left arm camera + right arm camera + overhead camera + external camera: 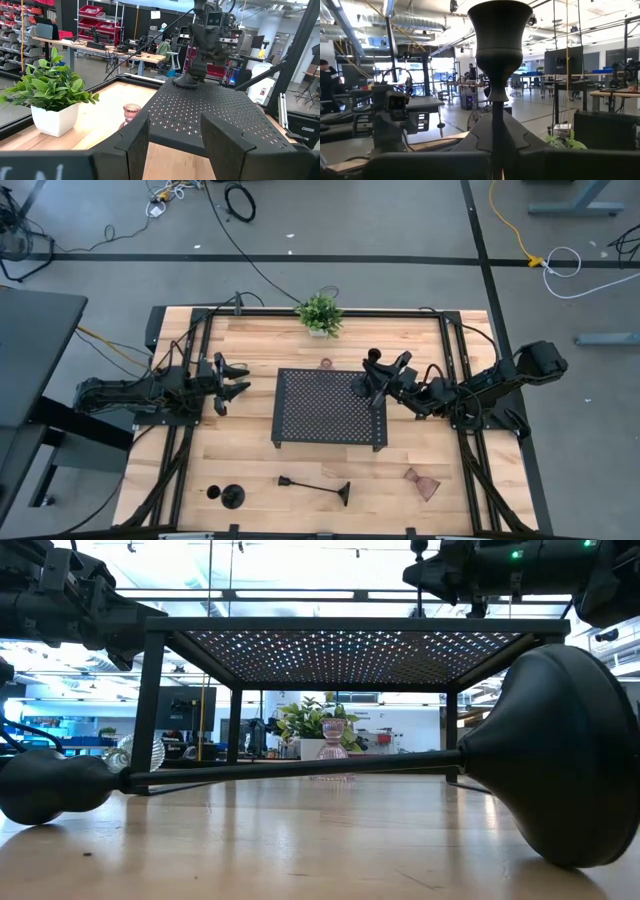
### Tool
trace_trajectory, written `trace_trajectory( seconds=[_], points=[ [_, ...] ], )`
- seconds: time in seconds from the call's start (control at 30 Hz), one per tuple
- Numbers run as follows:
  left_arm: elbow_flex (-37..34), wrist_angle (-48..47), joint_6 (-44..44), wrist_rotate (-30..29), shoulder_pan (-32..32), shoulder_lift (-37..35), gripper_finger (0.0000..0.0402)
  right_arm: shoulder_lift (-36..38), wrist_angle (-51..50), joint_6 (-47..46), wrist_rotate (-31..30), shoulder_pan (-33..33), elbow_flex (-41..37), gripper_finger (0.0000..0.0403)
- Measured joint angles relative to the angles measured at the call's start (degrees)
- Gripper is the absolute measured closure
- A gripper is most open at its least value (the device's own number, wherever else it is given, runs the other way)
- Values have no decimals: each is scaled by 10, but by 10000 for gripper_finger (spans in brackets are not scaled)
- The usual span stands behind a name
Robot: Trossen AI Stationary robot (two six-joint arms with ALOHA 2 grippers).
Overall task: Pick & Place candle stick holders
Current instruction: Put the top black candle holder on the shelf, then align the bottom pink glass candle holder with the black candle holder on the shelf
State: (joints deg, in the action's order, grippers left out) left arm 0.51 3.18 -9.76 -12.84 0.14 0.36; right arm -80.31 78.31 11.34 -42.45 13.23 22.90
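Holding a black candle stick holder (pixel 371 376) upright, the right pincer (pixel 384 383) sits over the right edge of the perforated tray (pixel 328 408) in the high view, its fingers pinching the stem, base on or just above the tray top. Left pincer (pixel 235 378) waits well apart, off the tray's other side, fingers spread, nothing in them. Still loose on the worktop (pixel 260 470): a long black holder (pixel 317 486) lying on its side, a short black holder (pixel 229 497) near it, a pinkish glass holder (pixel 421 482) tipped over on the right pincer's side, and a small pink glass cup (pixel 325 364) by the potted plant (pixel 320 314).

Low view: the lying holder (pixel 330 772) fills the foreground, flared base at the right; tray (pixel 345 652) above it; pink cup (pixel 333 747) upright far behind. Pincers show only partly up top.

Left wrist view: spread fingers (pixel 135 145) in front, tray surface (pixel 210 112) ahead, right arm's held holder (pixel 191 75) with its base touching or almost touching the far tray edge; pink cup (pixel 131 112) beside plant (pixel 49 100).

Right wrist view: held holder (pixel 499 55) rises between that arm's own fingers, cup end up.

Judgement: first placement nearly finished, release pending; about four holders left, two need righting.
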Motion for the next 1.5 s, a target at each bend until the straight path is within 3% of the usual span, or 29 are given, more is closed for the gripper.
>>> trace_trajectory(
  seconds=[0.53,1.0,1.23,1.5],
  points=[
    [0,0,0,0,0,0,223,-2,-10,1,9,0,-1,306],
    [0,0,-1,0,0,0,223,-2,-9,13,8,4,-1,154],
    [0,0,-1,0,0,0,223,-2,-7,67,-99,59,-1,110],
    [0,0,-1,0,0,0,223,-2,0,90,-198,134,-1,103]
  ],
)
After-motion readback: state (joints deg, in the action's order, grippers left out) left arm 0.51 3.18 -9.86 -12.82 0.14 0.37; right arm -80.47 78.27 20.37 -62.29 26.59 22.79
